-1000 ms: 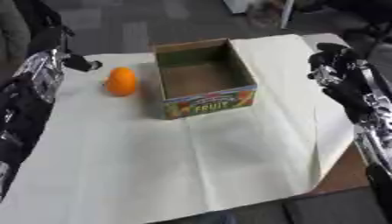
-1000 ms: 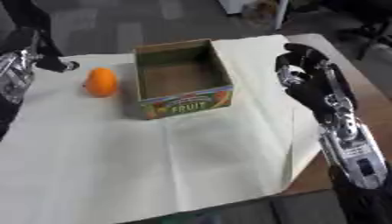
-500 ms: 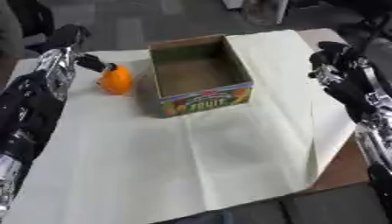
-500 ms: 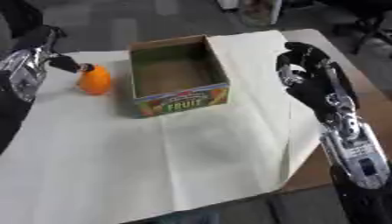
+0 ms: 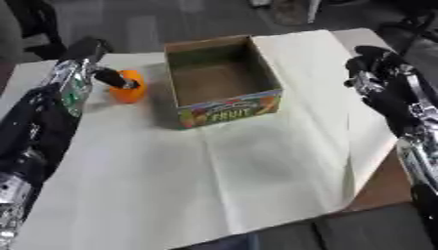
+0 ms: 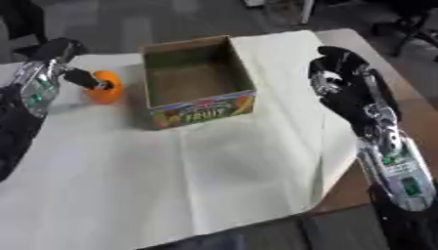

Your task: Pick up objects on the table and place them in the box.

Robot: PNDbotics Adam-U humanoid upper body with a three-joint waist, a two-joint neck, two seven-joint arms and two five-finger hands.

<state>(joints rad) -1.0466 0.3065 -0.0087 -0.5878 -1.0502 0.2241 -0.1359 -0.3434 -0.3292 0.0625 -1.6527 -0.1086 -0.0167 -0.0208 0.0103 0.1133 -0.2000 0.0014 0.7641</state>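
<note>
Left hand: left hand (image 5: 81,66) is at the orange (image 5: 128,90), a dark finger or thumb lying across its top; whether it grips the fruit I cannot tell.
Right hand: right hand (image 6: 338,73) hangs idle past the box's right side, fingers curled, holding nothing.
Orange: on the worktop (image 5: 222,180), just left of the box (image 5: 224,80), apart from it.
Handling: likely light, round, smooth-skinned, apt to roll; best cupped around its widest part.
Box: open-topped; looks empty.
</note>
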